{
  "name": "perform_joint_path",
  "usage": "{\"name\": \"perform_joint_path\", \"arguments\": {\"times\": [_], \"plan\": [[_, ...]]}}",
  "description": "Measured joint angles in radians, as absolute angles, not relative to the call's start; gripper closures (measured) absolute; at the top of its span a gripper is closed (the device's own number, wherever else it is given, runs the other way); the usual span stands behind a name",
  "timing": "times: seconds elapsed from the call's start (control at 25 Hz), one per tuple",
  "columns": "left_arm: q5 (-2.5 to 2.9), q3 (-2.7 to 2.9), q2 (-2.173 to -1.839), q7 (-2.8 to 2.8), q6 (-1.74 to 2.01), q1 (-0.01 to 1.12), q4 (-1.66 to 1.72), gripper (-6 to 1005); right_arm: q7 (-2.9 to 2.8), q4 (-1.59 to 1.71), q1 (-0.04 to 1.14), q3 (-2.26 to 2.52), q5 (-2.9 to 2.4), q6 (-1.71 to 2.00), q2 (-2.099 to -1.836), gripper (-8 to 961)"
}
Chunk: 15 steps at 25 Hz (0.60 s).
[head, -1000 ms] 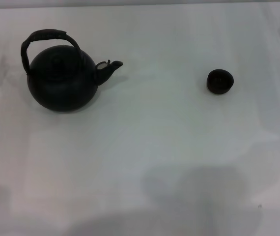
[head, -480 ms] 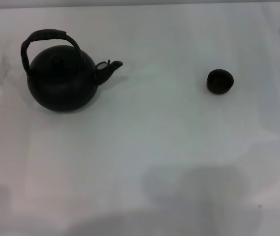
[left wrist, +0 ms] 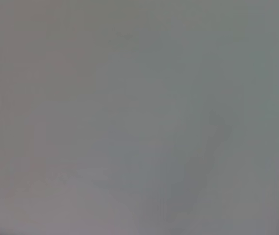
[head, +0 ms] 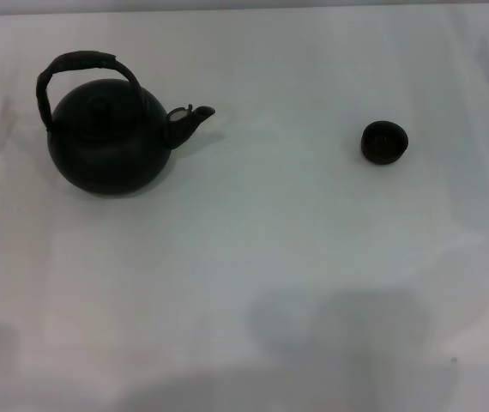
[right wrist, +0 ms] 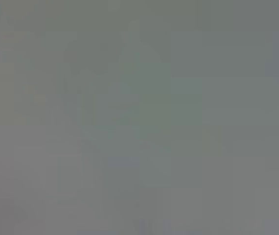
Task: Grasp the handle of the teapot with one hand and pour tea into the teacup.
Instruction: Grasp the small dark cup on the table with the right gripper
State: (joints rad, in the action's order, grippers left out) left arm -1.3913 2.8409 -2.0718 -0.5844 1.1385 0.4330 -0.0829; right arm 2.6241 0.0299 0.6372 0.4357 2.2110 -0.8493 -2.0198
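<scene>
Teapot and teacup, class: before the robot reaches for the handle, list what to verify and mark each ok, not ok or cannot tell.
1. Teapot upright on the table: ok.
2. Handle standing up, free to grasp: ok.
3. Spout pointing toward the teacup: ok.
4. Teacup upright, mouth up: ok.
5. Gripper positions: cannot tell, neither is in view.
6. Tea in the pot: cannot tell.

The teapot (head: 107, 142) stood upright on the white worktop (head: 253, 257) at about 10 o'clock, its handle (head: 77, 64) arched above and its spout toward 3 o'clock. The teacup (head: 384, 142) sat well apart, at about 2 o'clock.
</scene>
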Motion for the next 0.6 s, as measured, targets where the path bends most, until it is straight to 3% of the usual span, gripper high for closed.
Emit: {"name": "perform_joint_path", "arguments": {"times": [0.32,0.6], "plan": [[-1.392,2.841,-2.071,-0.584,1.159,0.425,-0.083,112,2.066,0.329,0.632,0.872,2.056,-0.708,-1.999,110],[-1.397,2.84,-2.072,-0.583,1.16,0.418,-0.095,115,1.512,0.622,0.63,1.074,1.636,-0.798,-1.919,111]]}}
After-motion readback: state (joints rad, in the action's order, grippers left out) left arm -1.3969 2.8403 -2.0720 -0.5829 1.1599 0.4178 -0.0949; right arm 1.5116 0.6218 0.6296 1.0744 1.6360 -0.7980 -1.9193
